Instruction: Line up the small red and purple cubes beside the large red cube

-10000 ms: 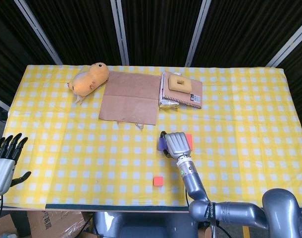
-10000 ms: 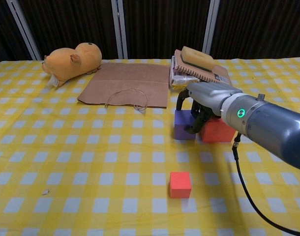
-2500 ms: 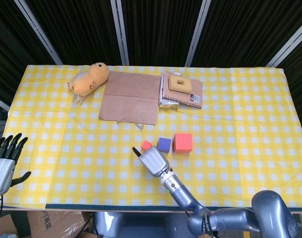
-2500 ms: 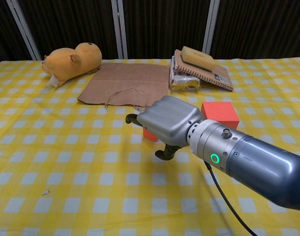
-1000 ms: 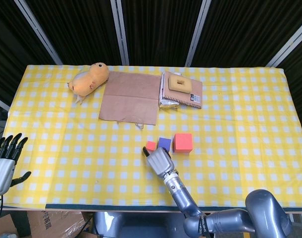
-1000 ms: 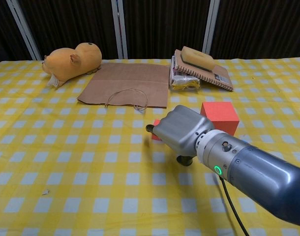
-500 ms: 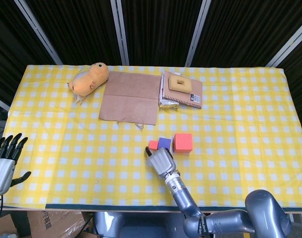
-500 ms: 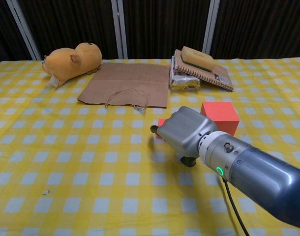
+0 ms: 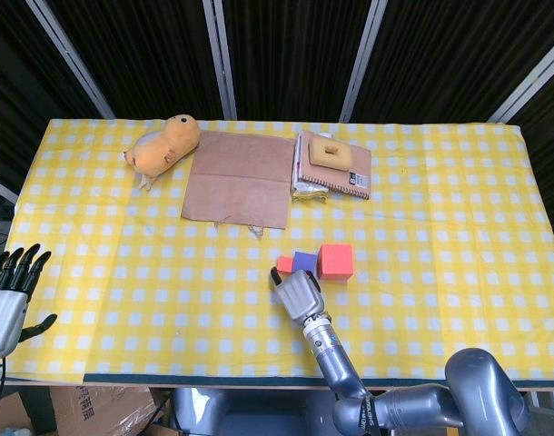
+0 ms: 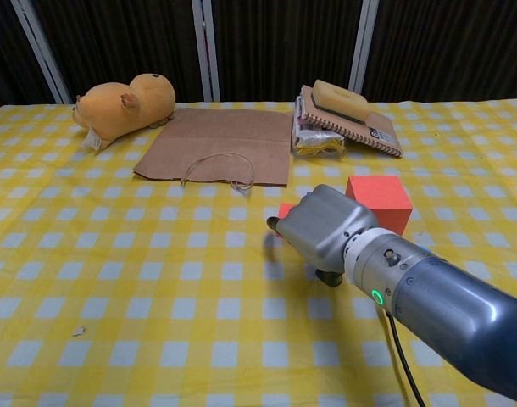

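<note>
Cubes sit in a row mid-bench: small red cube (image 9: 284,264), purple cube (image 9: 303,262), large red cube (image 9: 335,261), left to right in the head view, close together; whether they touch, can't tell. In the chest view only a sliver of the small red cube (image 10: 285,209) shows past the right robot hand (image 10: 320,227), and the purple one is hidden behind it.

Right robot hand (image 9: 298,295) is just in front of the small cubes, back of the hand toward both cameras, fingers curled under, a fingertip (image 10: 274,224) near the small red cube. Holding nothing that I can see; contact with the cube unclear.

Left robot hand (image 9: 8,291) is off the bench's left edge, fingers apart, empty.

Bench (image 9: 123,272) has a yellow checked cloth. At the back: plush toy (image 9: 163,144), paper bag (image 9: 239,178) lying flat, notebook (image 9: 333,167) with a sponge (image 9: 329,151) on top.
</note>
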You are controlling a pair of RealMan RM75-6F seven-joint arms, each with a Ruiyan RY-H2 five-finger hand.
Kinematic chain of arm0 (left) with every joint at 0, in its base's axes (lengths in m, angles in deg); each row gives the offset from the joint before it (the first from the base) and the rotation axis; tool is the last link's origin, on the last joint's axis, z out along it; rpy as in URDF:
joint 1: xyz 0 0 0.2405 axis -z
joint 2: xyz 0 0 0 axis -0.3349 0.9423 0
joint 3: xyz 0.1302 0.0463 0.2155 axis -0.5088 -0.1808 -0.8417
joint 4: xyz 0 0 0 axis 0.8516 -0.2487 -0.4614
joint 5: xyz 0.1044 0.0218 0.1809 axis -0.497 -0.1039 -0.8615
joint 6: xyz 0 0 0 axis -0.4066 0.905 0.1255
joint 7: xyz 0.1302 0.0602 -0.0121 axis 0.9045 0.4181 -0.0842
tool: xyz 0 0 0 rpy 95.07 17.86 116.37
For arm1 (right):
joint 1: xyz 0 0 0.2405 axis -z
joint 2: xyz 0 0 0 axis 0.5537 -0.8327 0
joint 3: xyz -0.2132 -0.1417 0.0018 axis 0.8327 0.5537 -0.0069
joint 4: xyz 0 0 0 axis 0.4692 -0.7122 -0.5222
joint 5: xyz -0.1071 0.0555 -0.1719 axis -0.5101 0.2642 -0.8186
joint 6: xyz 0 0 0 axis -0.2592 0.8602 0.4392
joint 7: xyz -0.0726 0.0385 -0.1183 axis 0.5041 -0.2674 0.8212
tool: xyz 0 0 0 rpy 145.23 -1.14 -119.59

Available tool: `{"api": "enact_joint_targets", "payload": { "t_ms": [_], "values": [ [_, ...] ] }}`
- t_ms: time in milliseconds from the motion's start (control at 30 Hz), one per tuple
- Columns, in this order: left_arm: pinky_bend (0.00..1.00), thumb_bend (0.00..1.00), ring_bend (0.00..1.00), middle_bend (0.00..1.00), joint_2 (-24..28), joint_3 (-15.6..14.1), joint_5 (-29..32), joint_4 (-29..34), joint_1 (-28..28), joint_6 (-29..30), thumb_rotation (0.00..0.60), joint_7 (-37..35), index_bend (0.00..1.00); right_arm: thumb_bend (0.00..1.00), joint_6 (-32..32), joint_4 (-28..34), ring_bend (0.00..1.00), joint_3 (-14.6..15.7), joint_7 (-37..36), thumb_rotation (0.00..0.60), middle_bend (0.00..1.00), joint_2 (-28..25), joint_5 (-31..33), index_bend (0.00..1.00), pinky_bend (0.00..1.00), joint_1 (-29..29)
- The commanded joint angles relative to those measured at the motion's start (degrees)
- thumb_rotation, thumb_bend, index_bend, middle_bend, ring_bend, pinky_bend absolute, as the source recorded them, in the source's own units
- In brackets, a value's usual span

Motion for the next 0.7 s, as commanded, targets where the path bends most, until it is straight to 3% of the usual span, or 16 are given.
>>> {"api": "enact_joint_targets", "payload": {
  "t_ms": [33,700],
  "values": [
    [0.00,0.02,0.00,0.00,0.00,0.00,0.00,0.00,0.00,0.00,0.600,0.00,0.00,0.39,0.53,0.03,0.91,-0.02,0.59,0.600,0.87,0.04,0.50,0.15,0.80,0.03],
    [0.00,0.02,0.00,0.00,0.00,0.00,0.00,0.00,0.00,0.00,0.600,0.00,0.00,0.39,3.04,1.32,0.91,-0.28,2.71,0.600,0.87,-0.40,3.21,0.18,0.80,0.38]
  ]
}}
